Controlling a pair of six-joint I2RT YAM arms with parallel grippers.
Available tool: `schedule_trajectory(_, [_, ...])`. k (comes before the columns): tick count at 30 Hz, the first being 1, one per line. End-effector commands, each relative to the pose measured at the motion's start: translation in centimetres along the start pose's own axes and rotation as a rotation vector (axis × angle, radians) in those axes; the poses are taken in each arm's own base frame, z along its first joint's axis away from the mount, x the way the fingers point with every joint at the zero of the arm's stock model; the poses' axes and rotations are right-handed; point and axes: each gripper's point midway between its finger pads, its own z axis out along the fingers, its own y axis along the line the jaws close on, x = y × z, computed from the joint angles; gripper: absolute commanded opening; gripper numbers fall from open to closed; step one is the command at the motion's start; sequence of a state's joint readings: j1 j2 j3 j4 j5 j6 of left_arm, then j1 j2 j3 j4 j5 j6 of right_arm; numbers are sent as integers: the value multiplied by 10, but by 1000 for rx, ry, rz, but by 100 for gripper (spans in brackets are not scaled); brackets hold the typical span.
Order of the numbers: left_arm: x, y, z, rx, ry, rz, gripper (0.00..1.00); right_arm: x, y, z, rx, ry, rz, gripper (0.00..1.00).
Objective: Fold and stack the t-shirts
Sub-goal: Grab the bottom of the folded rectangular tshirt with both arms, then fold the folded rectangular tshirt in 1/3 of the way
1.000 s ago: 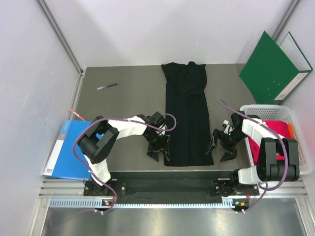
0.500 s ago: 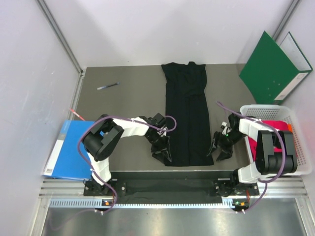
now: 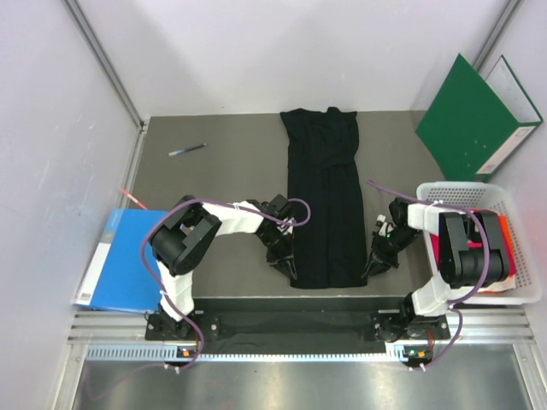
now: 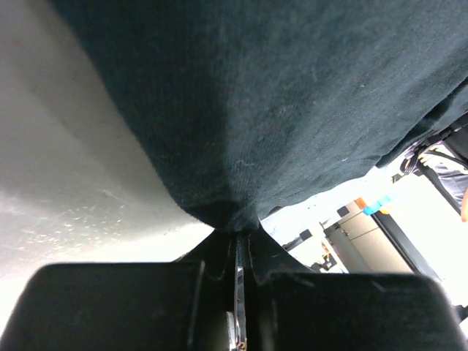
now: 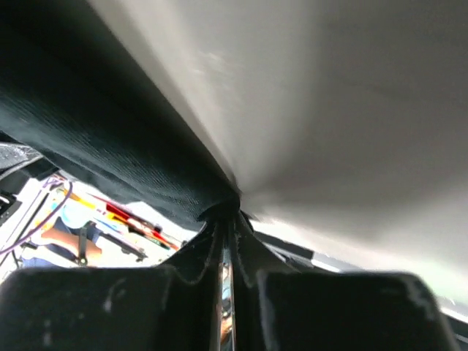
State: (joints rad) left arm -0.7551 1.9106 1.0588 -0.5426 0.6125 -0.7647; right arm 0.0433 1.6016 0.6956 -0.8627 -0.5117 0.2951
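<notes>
My left gripper (image 4: 238, 245) and right gripper (image 5: 228, 219) pinch the lengthwise-folded black t-shirt's (image 3: 323, 201) near corners; its cross-folds, the magenta-red t-shirt (image 3: 434, 249) to its right and stacking remain.

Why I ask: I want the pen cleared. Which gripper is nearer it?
Left. The left gripper pinches the black t-shirt at its near-left corner, toward the pen; the right gripper holds the near-right corner.

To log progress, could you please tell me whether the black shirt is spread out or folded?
Partly folded: the black shirt lies as one long narrow strip, no sleeves sticking out, not yet folded crosswise.
</notes>
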Motion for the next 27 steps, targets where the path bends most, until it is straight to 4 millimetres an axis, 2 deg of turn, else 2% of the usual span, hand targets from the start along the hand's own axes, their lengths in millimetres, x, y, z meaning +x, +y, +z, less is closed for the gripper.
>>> schedule_trajectory(1, [-33,22,6,-118,-137,38,0,13,12,6,-66,60,-7,0])
schedule_trajectory(4, [-35,13,-8,-117,-152,42,0,10,27,-9,-109,22,-30,0])
schedule_trajectory(8, [-43,2,-30,-136,-150,28,0,-14,56,-38,-179,-112,-117,0])
schedule_trajectory(9, [-48,2,-35,-144,-153,19,0,-18,63,-43,-200,-131,-133,0])
schedule_trajectory(10, [-57,-8,-43,-133,-172,28,0,-23,69,-46,-216,-155,-150,0])
schedule_trajectory(12, [-62,-10,-52,-141,-170,19,0,-31,81,-55,-254,-182,-163,0])
schedule_trajectory(15, [-81,-33,-74,-105,-222,57,0,-44,97,-69,-300,-240,-192,0])
schedule_trajectory(20, [-100,-44,-96,-90,-263,77,0,-73,126,-98,-349,-365,-265,0])
schedule_trajectory(27, [-134,-59,-125,-16,-331,80,0,-114,154,-118,-407,-474,-317,0])
